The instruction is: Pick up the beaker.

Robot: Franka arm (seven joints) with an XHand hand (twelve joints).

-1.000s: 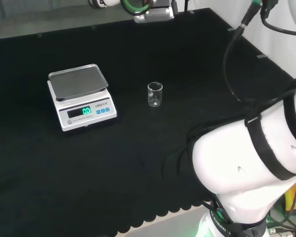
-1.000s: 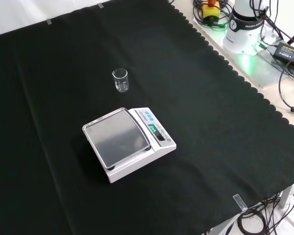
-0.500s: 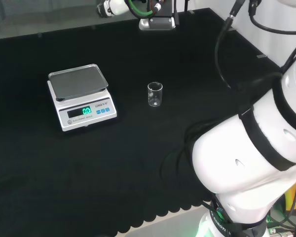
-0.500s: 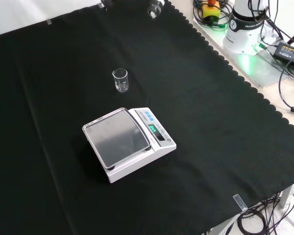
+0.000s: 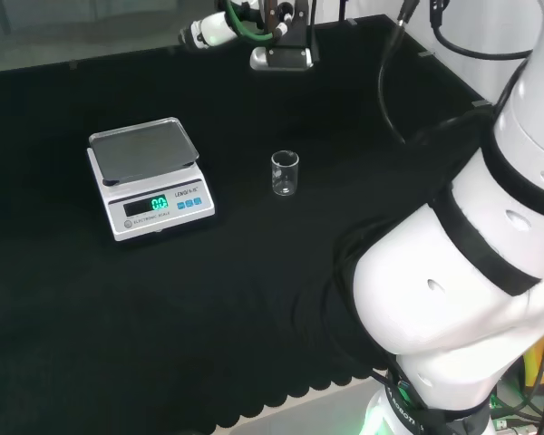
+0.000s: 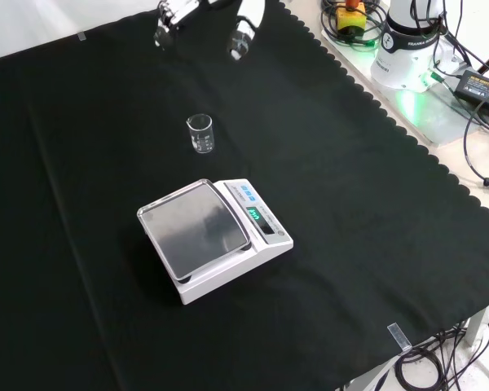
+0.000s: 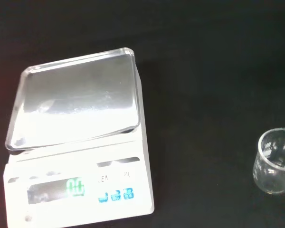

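We see the beaker (image 5: 285, 173) standing upright on the black cloth of the desk (image 5: 254, 290), just where it stood a second ago, to the right of the scale (image 5: 149, 177) in the head view and apart from it. In the front view the beaker (image 6: 200, 133) sits above and a little left of the scale (image 6: 214, 237), again with a gap of cloth between them. The scale has not shifted either, and its green display stays lit. What has changed is the hand (image 6: 243, 31): a second ago we saw none of it in the front view, half a second ago only a tip at the top edge, and now it reaches in from the top, with fingers (image 6: 169, 15) on the left and another white part on the right, spread well apart with nothing between them. It hangs above the far end of the cloth, well apart from the beaker and higher in that view. In the head view the hand (image 5: 219, 27) shows at the top, beyond the beaker, lower than it was half a second ago, and the arm's white links (image 5: 471, 272) at the right have swung further up and over. From the wrist, we look down on the scale (image 7: 76, 137) with the beaker (image 7: 275, 166) beside it, empty as far as we can tell.
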